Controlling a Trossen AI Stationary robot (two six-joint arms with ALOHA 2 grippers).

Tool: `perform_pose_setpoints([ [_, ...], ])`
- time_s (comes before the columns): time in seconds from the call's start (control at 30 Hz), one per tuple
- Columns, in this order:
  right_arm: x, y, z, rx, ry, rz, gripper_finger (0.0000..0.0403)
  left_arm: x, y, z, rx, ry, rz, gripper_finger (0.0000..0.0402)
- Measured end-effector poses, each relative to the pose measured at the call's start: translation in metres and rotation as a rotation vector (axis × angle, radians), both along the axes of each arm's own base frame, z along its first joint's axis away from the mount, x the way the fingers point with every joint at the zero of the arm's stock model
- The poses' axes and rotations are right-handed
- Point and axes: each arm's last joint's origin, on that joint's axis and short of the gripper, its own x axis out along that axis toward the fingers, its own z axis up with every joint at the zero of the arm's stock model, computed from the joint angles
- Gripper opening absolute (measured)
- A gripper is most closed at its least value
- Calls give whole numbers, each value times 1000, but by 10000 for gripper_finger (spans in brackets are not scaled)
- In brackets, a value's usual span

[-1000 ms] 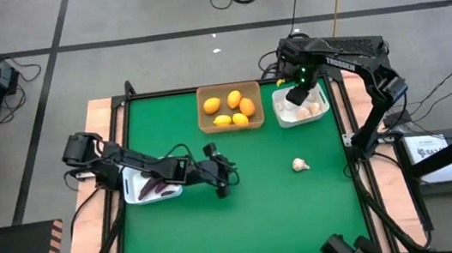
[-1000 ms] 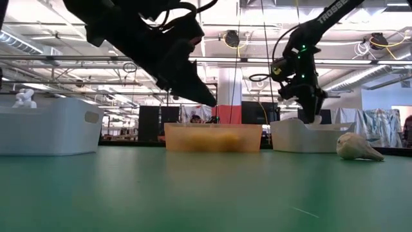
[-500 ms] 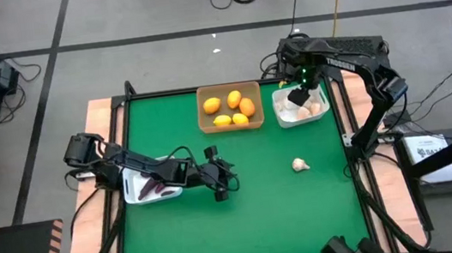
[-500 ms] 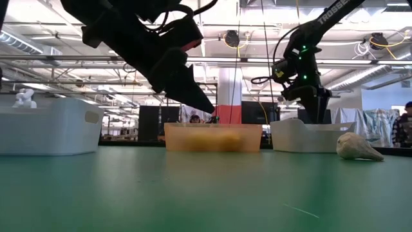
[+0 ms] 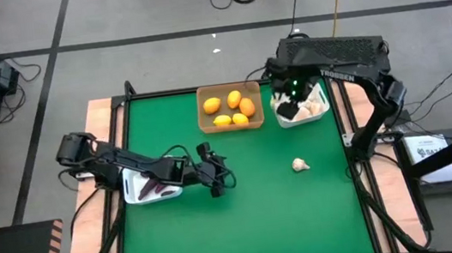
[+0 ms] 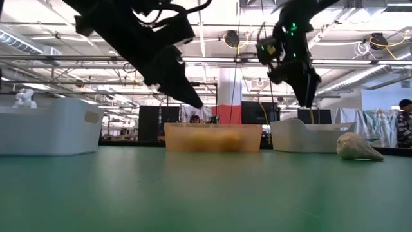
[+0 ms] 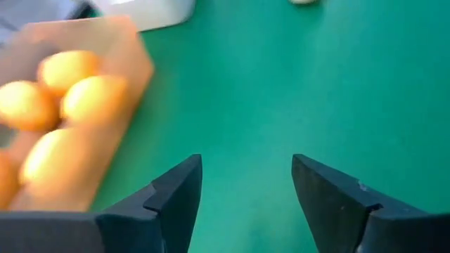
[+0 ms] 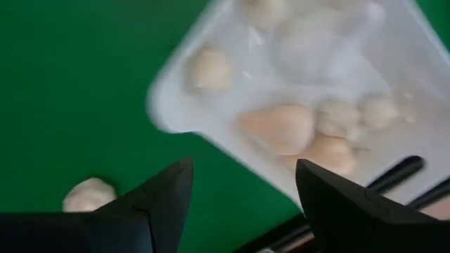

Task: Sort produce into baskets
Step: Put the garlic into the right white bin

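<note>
A tan basket [image 5: 230, 107] holds several orange and yellow fruits [image 5: 234, 99] at the far middle. A white basket [image 5: 302, 105] at the far right holds garlic bulbs [image 8: 281, 126]. A white basket [image 5: 152, 186] at the left holds dark purple pieces [image 5: 157, 187]. One garlic bulb [image 5: 300, 165] lies on the green mat, also in the low view [image 6: 357, 147] and the right wrist view [image 8: 88, 195]. My right gripper [image 5: 287, 110] is open and empty above the garlic basket's near left corner. My left gripper [image 5: 220, 182] is open and empty above the mat, right of the purple basket.
The green mat [image 5: 245, 210] is bordered by a black frame and wooden table edges. The middle and near part of the mat is bare. Cables lie on the floor beyond the far edge. A person shows far off in the low view [image 6: 405, 122].
My right gripper has risen from the garlic basket and moved a little toward the table's left and near edge, opening wider. My left gripper has drawn slightly toward the table's left.
</note>
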Motion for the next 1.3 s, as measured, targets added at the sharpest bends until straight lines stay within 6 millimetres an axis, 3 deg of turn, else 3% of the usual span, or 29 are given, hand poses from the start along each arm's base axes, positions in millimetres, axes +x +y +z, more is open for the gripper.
perform_pose_setpoints([
  [0.27, 27, 78, 23, -52, -75, 151, 242, -25, -7, 14, 85, -16, 66, 228],
  [0.47, 32, 134, 37, -113, -122, 215, 242, -53, -14, 27, 111, -72, 25, 228],
  [0.67, 34, 180, 36, -174, -113, 300, 242, -74, -18, 38, 82, -187, -24, 228],
  [0.83, 27, 208, 16, -179, -66, 374, 242, -82, -19, 39, 78, -224, -56, 228],
  [0.97, 20, 223, -9, -192, -140, 414, 242, -82, -19, 39, 71, -224, -66, 228],
  [1.1, 12, 229, -33, -172, -196, 422, 242, -82, -19, 39, 71, -224, -65, 228],
  [1.3, -1, 225, -60, -169, -130, 427, 245, -82, -19, 39, 69, -227, -64, 228],
])
